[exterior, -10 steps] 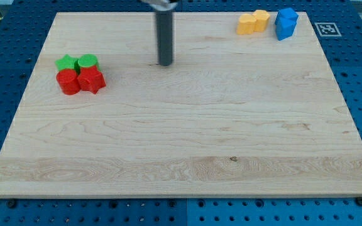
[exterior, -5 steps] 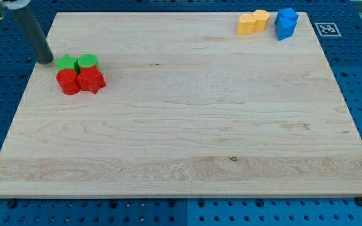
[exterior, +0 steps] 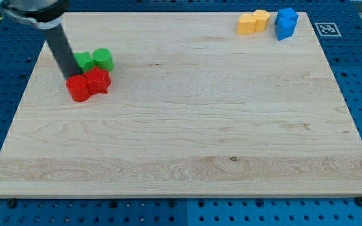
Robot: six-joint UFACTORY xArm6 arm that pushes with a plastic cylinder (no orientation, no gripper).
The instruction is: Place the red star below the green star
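Observation:
My tip point(exterior: 68, 77) is at the left end of a tight cluster of blocks near the board's upper left. It stands against the left side of the green star point(exterior: 84, 61), which the rod partly hides, and just above the red cylinder point(exterior: 78, 88). The red star point(exterior: 98, 81) lies right of the red cylinder, touching it, below and slightly right of the green star. A green cylinder point(exterior: 103, 59) sits right of the green star, directly above the red star.
Two yellow blocks point(exterior: 253, 22) and two blue blocks point(exterior: 286, 23) lie together at the board's top right. A black-and-white marker point(exterior: 326, 29) is on the blue pegboard beyond the top right corner. The wooden board point(exterior: 187, 138) fills the view.
My tip swept from the top middle to the cluster's left side, then pushed in. All the green and red blocks shifted right, and the red ones also slightly down.

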